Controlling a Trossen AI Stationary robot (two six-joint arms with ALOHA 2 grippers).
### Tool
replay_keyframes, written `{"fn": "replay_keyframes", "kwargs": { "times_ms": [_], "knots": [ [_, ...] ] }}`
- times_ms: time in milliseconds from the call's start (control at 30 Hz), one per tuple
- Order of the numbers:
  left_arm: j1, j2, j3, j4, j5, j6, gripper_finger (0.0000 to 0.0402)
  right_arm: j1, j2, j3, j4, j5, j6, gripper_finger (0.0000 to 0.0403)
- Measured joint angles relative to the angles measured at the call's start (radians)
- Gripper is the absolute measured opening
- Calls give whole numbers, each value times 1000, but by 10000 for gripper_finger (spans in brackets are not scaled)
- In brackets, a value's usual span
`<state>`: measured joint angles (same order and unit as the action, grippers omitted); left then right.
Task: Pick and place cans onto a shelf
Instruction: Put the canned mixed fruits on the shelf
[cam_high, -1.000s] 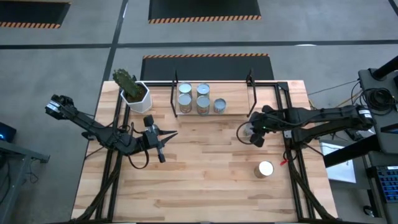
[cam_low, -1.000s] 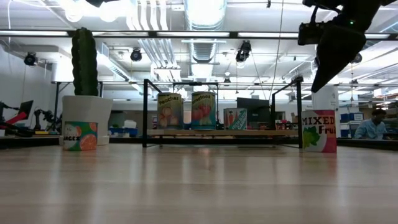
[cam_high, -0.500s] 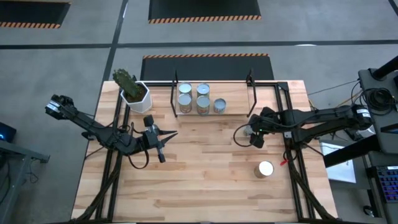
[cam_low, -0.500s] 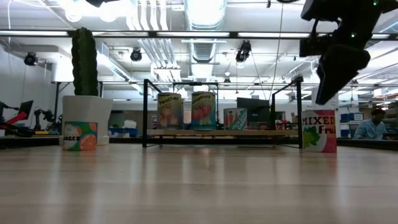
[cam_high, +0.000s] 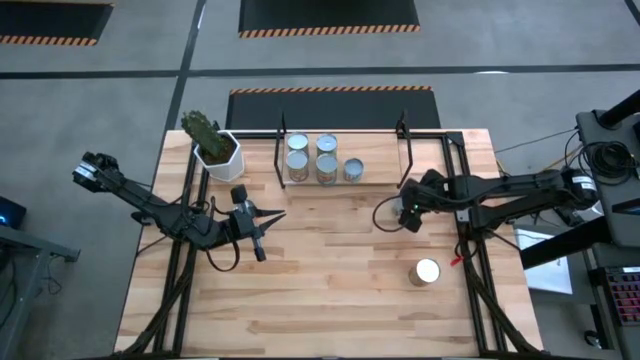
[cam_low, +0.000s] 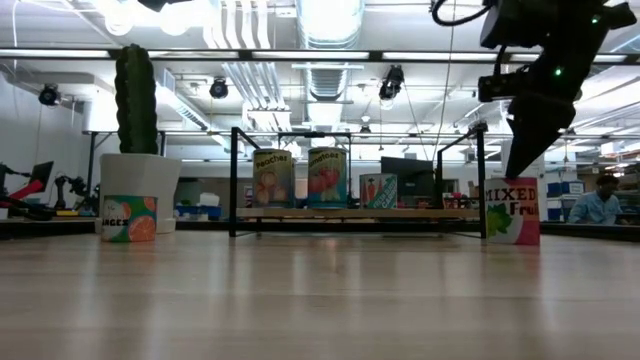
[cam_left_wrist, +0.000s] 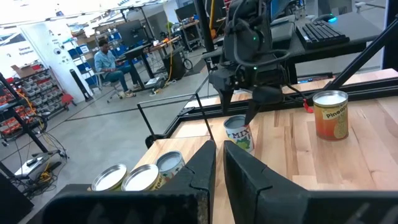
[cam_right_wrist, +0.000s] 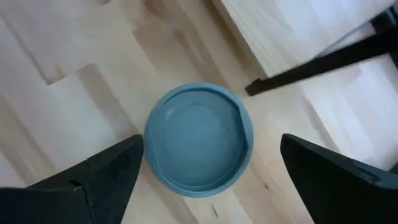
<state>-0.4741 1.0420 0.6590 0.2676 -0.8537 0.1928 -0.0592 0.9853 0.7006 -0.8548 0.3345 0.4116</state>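
While right end effector (cam_right_wrist: 205, 180) gapes over can (cam_right_wrist: 199, 140) — left end effector (cam_left_wrist: 219, 163) closed; wood table (cam_high: 330, 270).

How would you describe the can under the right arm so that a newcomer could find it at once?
Start at the shelf at the table's far edge and go to its right-hand black upright. Just outside that upright, on the tabletop, stands the can directly under the open right pincer. Unlike the shelved cans, it sits off the shelf, and its label reads MIXED.
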Motion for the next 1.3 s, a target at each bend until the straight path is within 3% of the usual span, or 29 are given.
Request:
{"fn": "replay_keyframes", "kwargs": {
  "times_ms": [567,967,1300],
  "knots": [
    [0,0,0,-1,0,0,13,-46,115,-3,83,-48,4,367],
    [0,0,0,0,0,0,13,-46,119,-3,80,-86,34,271],
    [0,0,0,0,0,0,13,28,125,98,96,-156,85,280]
  ]
}}
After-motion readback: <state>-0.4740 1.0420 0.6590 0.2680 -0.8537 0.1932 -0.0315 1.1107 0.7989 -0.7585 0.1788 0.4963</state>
